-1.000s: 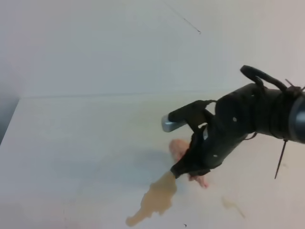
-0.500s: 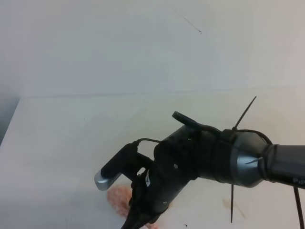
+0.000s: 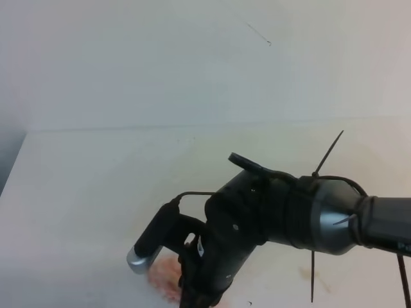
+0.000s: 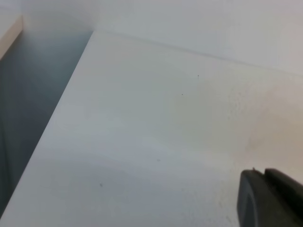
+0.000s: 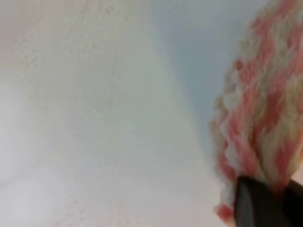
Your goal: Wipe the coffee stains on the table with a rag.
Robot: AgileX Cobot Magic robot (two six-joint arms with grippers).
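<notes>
Exterior high view has the right gripper (image 3: 192,296) clamped on the rag (image 3: 164,283), pressed to the table (image 3: 83,192) mid-wipe; next, probably the small coffee stain (image 3: 308,274) to its right.

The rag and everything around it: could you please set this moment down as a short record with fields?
rag: pink-and-white striped cloth, on the table near the front edge of the high view
right hand: shut on the rag, pressing it down onto the table
left hand: only a dark tip shows in its own wrist view; open or shut cannot be told
table: plain white surface
coffee stains: a small tan smear shows to the right of the arm; any larger blotch is hidden by the arm
</notes>
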